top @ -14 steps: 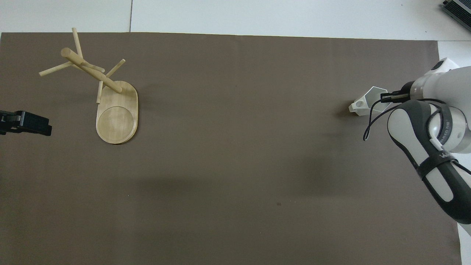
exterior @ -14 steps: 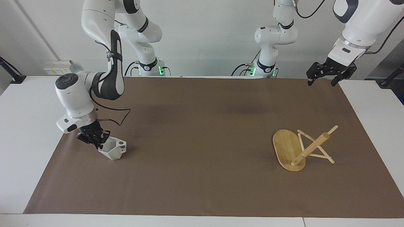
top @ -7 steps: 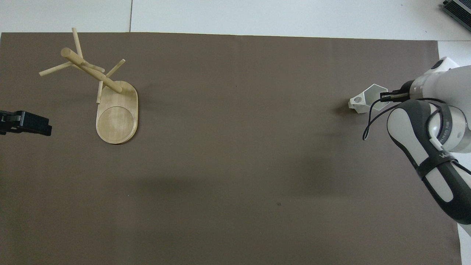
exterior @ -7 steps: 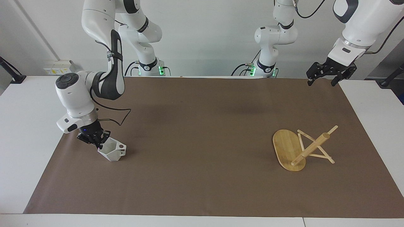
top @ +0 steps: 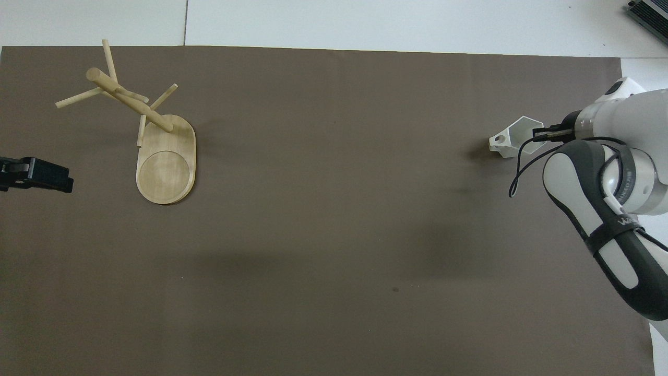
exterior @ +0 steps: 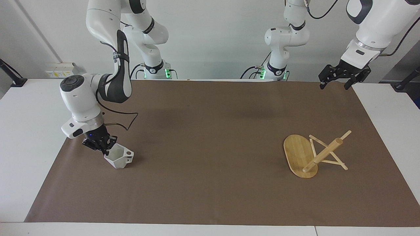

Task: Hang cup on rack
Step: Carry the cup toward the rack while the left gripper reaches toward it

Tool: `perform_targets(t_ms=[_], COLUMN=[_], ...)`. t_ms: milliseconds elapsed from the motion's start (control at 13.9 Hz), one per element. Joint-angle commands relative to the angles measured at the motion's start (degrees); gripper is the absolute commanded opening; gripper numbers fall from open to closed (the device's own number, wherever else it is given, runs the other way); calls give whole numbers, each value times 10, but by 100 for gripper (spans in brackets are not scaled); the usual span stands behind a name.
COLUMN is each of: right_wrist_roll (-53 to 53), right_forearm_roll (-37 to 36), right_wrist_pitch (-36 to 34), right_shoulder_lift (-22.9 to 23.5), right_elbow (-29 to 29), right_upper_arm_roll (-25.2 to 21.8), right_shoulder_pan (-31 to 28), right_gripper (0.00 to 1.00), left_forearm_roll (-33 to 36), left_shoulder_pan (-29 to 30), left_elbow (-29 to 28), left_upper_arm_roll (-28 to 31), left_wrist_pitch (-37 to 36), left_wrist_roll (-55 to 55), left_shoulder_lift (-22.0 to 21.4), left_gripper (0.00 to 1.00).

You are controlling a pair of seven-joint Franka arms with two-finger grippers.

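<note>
Now cup (exterior: 118,158) higher in right pincer (exterior: 104,148)

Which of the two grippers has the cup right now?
The right gripper, shut on the rim of the cup. The left gripper waits open, far from it, nearer the rack.

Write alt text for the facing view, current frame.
The right claw grips the rim of a white faceted cup at the right arm's end of a brown mat. A bamboo mug rack stands at the left arm's end, and the left claw waits open above the mat's corner.
</note>
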Motion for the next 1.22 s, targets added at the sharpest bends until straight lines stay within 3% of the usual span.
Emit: perform_targets(t_ms=[0, 359, 718, 1148], right_wrist_roll=[34, 45, 86, 151], right_forearm_roll=[10, 101, 140, 265], right_wrist_pitch=[-27, -32, -37, -73], right_shoulder_lift=[-18, -27, -31, -69], right_elbow=[9, 15, 33, 37], right_upper_arm_roll=[19, 83, 177, 257], right_shoulder_pan=[-3, -3, -3, -3], right_gripper=[0, 0, 0, 0], left_forearm_roll=[8, 8, 8, 5], left_shoulder_pan=[1, 1, 1, -1], left_elbow=[-15, -16, -20, -34], left_upper_arm_roll=[0, 0, 0, -2], left_wrist_pitch=[-1, 0, 0, 10], left_wrist_roll=[-8, -25, -45, -131], left_shoulder_lift=[-14, -14, -18, -22], left_gripper=[100, 100, 100, 100])
